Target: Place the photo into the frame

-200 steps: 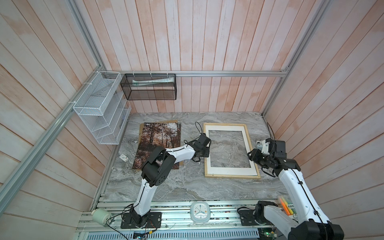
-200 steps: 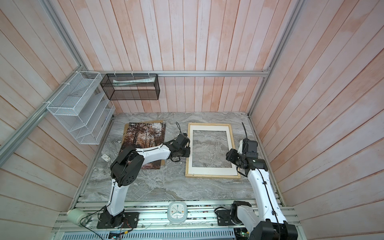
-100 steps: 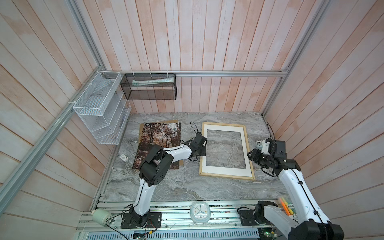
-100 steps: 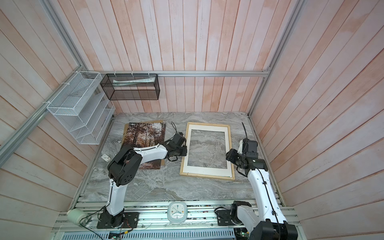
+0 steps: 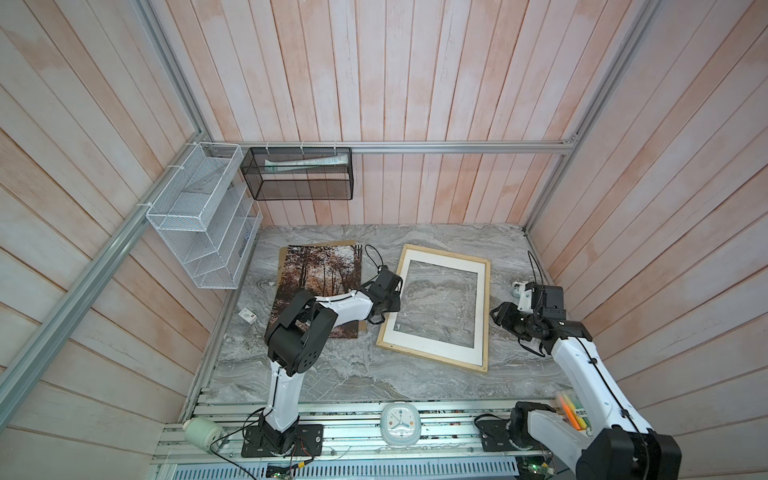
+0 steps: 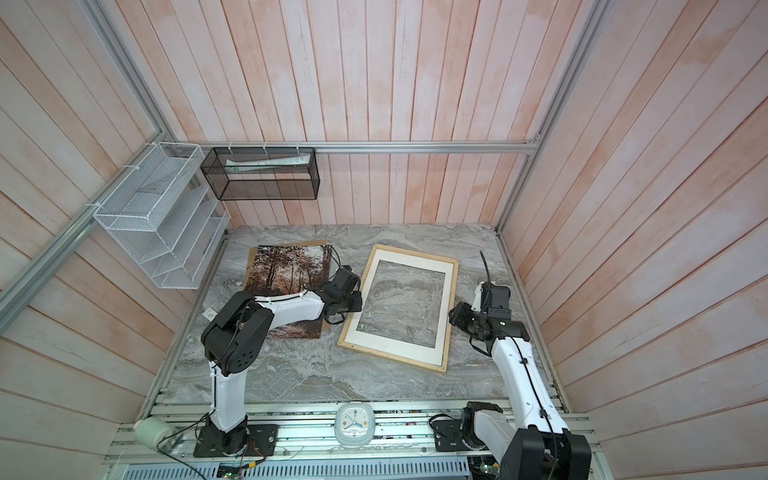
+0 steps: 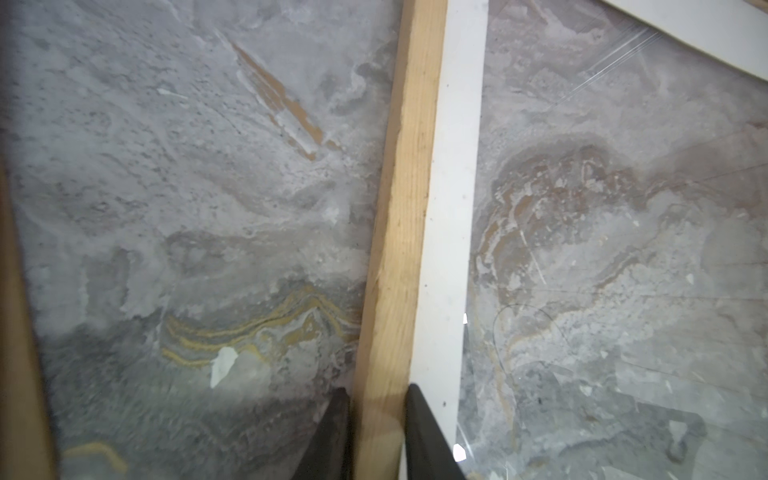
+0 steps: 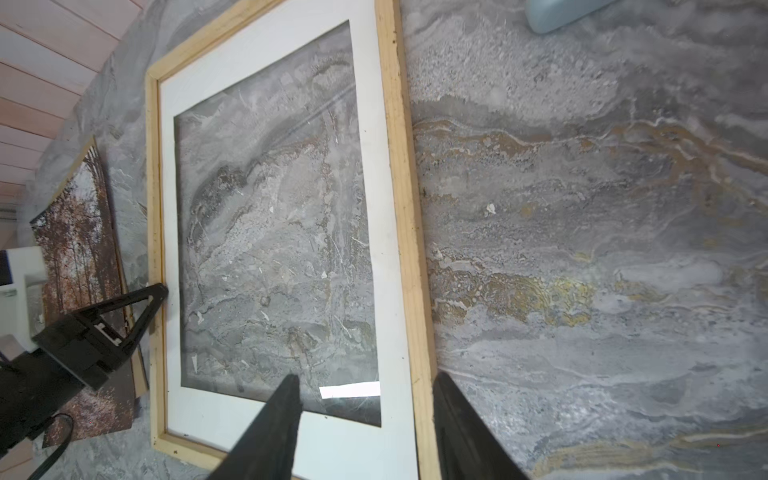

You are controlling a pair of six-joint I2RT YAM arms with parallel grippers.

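The job is at an early step. The frame (image 5: 432,357) is being set in place, and the photo (image 5: 320,282) is not in it yet.

The left tool (image 7: 378,392) pinches the frame. Its two black fingers (image 7: 332,436) press on both sides of one long wood strip. The right tool (image 8: 365,376) is partly open and holds nothing. In both top views it hangs just beside the other long side of the frame and does not touch it.

The frame lies crooked in the middle of the tabletop (image 5: 332,374). The photo lies flat on the left part, near the frame but apart from it. It rests on a brown board (image 5: 362,327), and the left arm hides some of it.

Next, I think the left tool has to let go, and then one tool has to pick up the photo. That looks tricky. The photo is thin and lies flat, so a finger must get under an edge. Then the photo must go down straight inside the wood strips.

The frame is four thin strips of pale, rough wood, joined in a big rectangle. Inside it sits a smooth white mat (image 8: 384,249) with a rectangle hole. A clear sheet (image 8: 270,208) with fine scratches and a bright shine covers the hole, and the tabletop shows through. The photo shows dark trees and orange-brown leaves. The tabletop looks like grey stone with wavy lines and some gold streaks.
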